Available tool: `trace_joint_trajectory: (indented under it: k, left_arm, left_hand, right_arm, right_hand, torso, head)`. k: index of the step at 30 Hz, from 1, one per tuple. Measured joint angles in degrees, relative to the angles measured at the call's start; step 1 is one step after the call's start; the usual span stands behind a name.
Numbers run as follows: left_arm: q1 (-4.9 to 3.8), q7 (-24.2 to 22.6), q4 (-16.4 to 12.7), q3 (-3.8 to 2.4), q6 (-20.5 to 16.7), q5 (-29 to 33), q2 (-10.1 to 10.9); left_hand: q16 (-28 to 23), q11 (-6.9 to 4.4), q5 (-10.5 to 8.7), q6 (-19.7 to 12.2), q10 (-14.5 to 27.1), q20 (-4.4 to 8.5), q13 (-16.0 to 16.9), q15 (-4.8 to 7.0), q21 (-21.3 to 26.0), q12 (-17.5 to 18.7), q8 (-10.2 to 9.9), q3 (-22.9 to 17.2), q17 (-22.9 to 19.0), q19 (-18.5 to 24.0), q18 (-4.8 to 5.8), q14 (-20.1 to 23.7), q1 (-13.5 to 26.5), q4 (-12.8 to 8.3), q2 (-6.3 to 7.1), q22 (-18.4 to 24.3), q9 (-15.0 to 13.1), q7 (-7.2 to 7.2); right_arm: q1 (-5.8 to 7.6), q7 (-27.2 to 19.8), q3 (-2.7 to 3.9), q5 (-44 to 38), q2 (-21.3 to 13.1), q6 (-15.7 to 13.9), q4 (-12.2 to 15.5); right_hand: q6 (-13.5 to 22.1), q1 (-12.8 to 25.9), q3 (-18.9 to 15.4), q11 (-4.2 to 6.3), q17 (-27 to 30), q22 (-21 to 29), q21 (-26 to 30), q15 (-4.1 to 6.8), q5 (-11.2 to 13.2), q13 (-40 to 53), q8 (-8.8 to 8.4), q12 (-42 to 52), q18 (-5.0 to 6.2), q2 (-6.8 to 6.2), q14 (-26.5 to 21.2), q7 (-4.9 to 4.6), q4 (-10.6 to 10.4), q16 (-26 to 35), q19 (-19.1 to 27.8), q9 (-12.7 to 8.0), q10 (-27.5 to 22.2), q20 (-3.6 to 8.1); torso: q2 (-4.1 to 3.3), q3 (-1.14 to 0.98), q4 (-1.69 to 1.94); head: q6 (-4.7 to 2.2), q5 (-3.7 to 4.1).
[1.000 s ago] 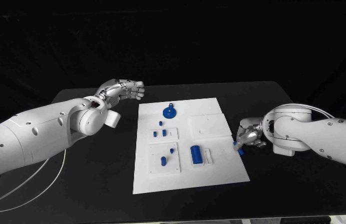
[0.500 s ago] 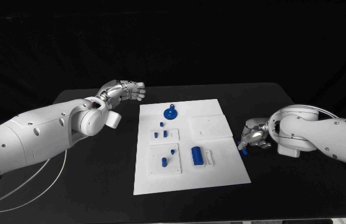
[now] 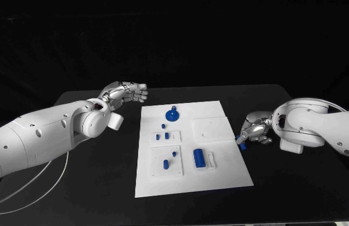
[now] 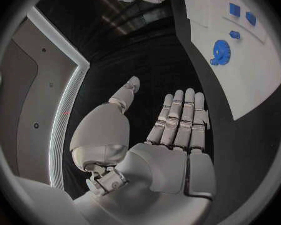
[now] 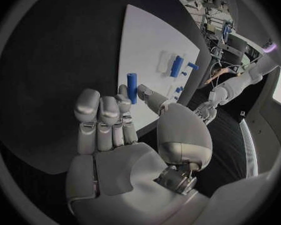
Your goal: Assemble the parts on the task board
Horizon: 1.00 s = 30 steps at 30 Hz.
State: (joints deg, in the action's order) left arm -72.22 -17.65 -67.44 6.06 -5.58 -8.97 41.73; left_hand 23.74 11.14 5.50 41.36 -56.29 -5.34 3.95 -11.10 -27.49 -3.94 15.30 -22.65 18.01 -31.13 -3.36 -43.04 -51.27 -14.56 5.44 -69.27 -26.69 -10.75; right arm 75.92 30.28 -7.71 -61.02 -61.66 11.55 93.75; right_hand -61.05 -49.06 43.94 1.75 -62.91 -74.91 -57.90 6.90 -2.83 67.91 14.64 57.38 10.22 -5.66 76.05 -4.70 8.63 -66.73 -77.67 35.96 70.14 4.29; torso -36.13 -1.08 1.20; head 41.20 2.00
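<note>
Beside the task board (image 3: 218, 158) edge — right hand (image 3: 254, 133) pinches a blue peg (image 5: 132, 87). Left hand (image 3: 125, 92) hovers off the far corner — fingers apart, holding nothing.

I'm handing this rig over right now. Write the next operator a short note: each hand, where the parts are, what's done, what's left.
Left hand: holds nothing, raised off the board's far left corner.
Right hand: pinches a small blue peg at the board's right edge.
Task board: blue gear at the far end, several small blue pieces on the left plates, a blue cylinder near the middle.
Done: peg picked up.
Left: seat the peg; whether the other pieces are seated, I cannot tell.
</note>
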Motion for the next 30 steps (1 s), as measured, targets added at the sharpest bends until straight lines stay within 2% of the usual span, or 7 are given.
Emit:
trace_joint_trajectory:
  k: [7, 9, 12, 17, 22, 30]
  left_arm:
    - [0.0, 0.0, 0.0, 0.0, 0.0, 0.0, 0.0]
    - [0.0, 0.0, 0.0, 0.0, 0.0, 0.0, 0.1]
    - [0.0, 0.0, 0.0, 0.0, 0.0, 0.0, 0.0]
    - [0.0, 0.0, 0.0, 0.01, 0.0, 0.0, 0.0]
    - [0.0, 0.0, 0.0, 0.01, 0.0, 0.0, 0.1]
    - [0.0, 0.0, -0.1, 0.0, 0.0, 0.0, 0.1]
  left_hand:
    - [0.0, 0.0, 0.0, 0.0, 0.0, 0.0, 0.0, 0.0, 0.0, 0.0, 0.0, 0.0, 0.0, 0.0, 0.05, 0.0, 0.0, 0.0, 0.0, 0.0, 0.0, 0.0]
    - [0.0, 0.0, 0.0, 0.0, 0.0, 0.0, 0.0, 0.0, 0.0, 0.0, 0.0, 0.0, 0.0, 0.0, 0.18, 0.0, 0.0, 0.0, 0.0, 0.0, 0.0, 0.0]
    - [0.0, 0.0, 0.0, 0.0, 0.0, 0.0, 0.0, 0.0, 0.0, 0.0, 0.0, 0.0, 0.0, 0.0, -0.25, 0.0, 0.0, 0.0, 0.0, 0.0, 0.0, 0.0]
    - [0.0, 0.0, 0.0, 0.0, 0.0, 0.0, 0.0, 0.0, 0.0, 0.0, 0.0, 0.0, 0.0, 0.0, -0.54, 0.0, 0.0, 0.0, 0.0, 0.0, 0.0, 0.0]
    - [0.0, 0.0, 0.0, 0.0, 0.0, 0.0, 0.0, 0.0, 0.0, 0.0, 0.0, 0.0, 0.0, 0.0, -0.54, 0.0, 0.0, 0.0, 0.0, 0.0, 0.0, 0.0]
    - [0.0, 0.0, 0.0, 0.0, 0.0, 0.0, 0.0, 0.0, 0.0, 0.0, 0.0, 0.0, 0.0, 0.0, -0.52, 0.0, 0.0, 0.0, 0.0, 0.0, 0.0, 0.0]
  right_arm:
    - [0.02, 0.0, -0.04, 3.0, 1.6, -0.6, 1.8]
    - [0.02, 0.0, -0.17, 3.8, 2.6, -0.6, 2.1]
    - [-0.17, 0.0, -0.49, 4.8, 3.9, -0.7, 2.5]
    - [-1.69, 0.0, -1.35, 6.1, 5.7, -1.3, 3.3]
    - [-3.09, 0.0, -1.38, 7.1, 7.2, -1.8, 3.6]
    - [-3.74, 0.0, -1.33, 7.7, 8.0, -2.4, 3.0]
  right_hand:
    - [-0.2, 0.4, -0.2, 0.0, 0.0, 0.0, 0.0, -0.07, 0.0, 0.0, 0.0, 0.0, 0.01, 0.0, 0.1, 0.18, -0.2, 0.0, 0.0, 0.0, 0.0, 0.0]
    - [-0.2, 0.4, -0.2, 0.0, 0.0, 0.0, 0.0, -0.08, 0.0, 0.0, 0.0, 0.0, 0.01, 0.0, 0.1, 0.18, -0.2, 0.0, 0.0, 0.0, 0.0, 0.0]
    - [-0.2, 0.7, -0.2, 0.0, 0.0, 0.0, 0.0, -0.08, 0.0, 0.0, 0.0, 0.0, 0.01, 0.24, 0.1, 0.18, -0.2, 0.0, 0.0, 0.0, 0.0, 0.0]
    - [-0.2, 0.9, -0.2, 0.0, 0.0, 0.0, 0.0, 0.11, 0.0, 0.0, 0.0, 0.0, 0.01, 0.47, -0.1, 0.18, -0.2, 0.0, 0.0, 0.0, 0.0, 0.0]
    - [-0.2, 1.2, -0.3, 0.0, 0.0, 0.0, 0.0, 0.12, 0.0, 0.0, 0.0, 0.0, 0.01, 0.31, -0.1, 0.18, -0.3, 0.0, 0.0, 0.0, 0.0, 0.0]
    - [-0.2, 1.4, -0.3, 0.0, 0.0, 0.0, 0.0, 0.12, 0.0, 0.1, 0.28, 0.0, 0.01, 0.53, -0.1, 0.19, -0.3, 0.0, 0.0, 0.1, 0.0, 0.0]
  torso:
    - [-0.02, 0.02, 0.03]
    - [-0.03, 0.03, 0.04]
    - [-0.03, 0.04, 0.02]
    - [-0.03, 0.04, 0.0]
    - [-0.03, 0.02, 0.0]
    - [-0.03, -0.01, -0.03]
  head:
    - [-0.05, 0.02]
    - [0.01, 0.02]
    - [0.04, 0.09]
    - [0.13, 0.15]
    - [0.28, 0.15]
    - [0.43, 0.07]
